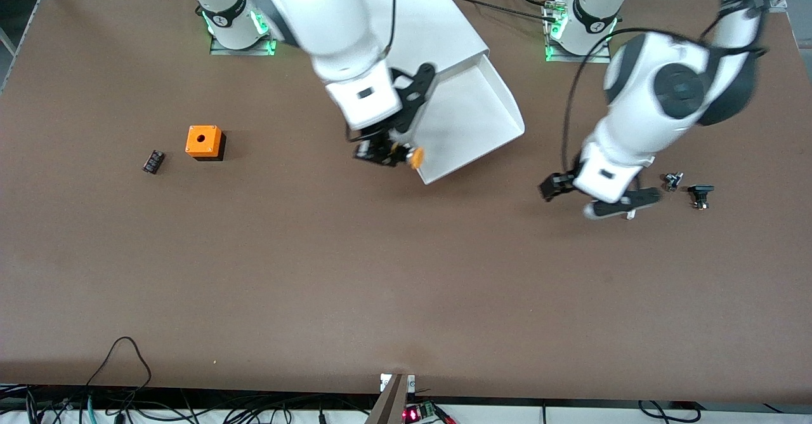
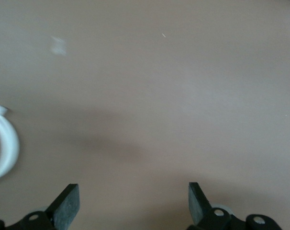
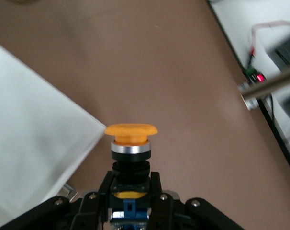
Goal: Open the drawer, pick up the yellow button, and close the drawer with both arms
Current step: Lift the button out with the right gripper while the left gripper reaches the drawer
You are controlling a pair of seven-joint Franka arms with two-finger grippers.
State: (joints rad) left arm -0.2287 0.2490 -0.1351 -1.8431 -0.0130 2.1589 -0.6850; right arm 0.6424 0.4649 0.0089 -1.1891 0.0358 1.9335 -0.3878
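my right fingers [image 3: 130, 191] clamp the button [image 3: 131, 143] clear of the open drawer [image 1: 472, 116]; left fingers [image 2: 71, 203] apart, moving over counter [image 1: 380, 271] to shut it.

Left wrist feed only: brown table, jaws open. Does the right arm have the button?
Observer: Yes. The right gripper has its jaws shut on the button, orange cap sticking out past them.
Operator: Where is it?
Observer: Over the table, at the front corner of the drawer.
Operator: Drawer closed?
Observer: No, it is pulled out of the cabinet. Your left gripper hangs over the table toward the left arm's end, near some small black parts.
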